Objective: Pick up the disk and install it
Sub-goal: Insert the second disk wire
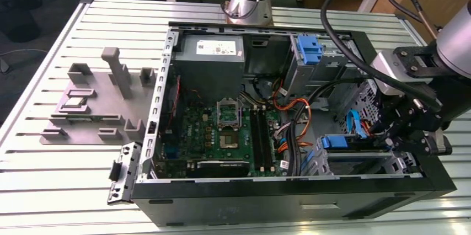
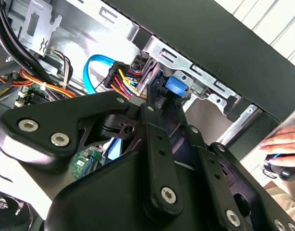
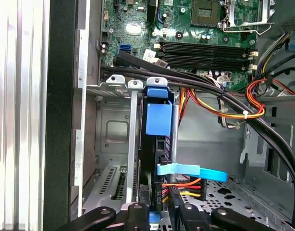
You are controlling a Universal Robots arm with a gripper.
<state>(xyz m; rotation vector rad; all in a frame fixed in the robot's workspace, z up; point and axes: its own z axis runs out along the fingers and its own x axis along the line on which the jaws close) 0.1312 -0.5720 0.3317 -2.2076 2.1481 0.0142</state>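
The disk (image 3: pixel 159 120) sits edge-on in its drive bay (image 3: pixel 114 134), your end effector (image 3: pixel 159 211) clamped on it to seat it.

An open computer case (image 1: pixel 294 199) beside a grey fixture (image 1: pixel 92 105) on a slatted table (image 1: pixel 44 180).

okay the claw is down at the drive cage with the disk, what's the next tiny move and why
Probably a short, slow push of the disk straight along the cage rails, if it isn't fully seated. In the first wrist view it stands on edge in the bay with the claw at its cabled end, and the orange-and-yellow cables pass close by.
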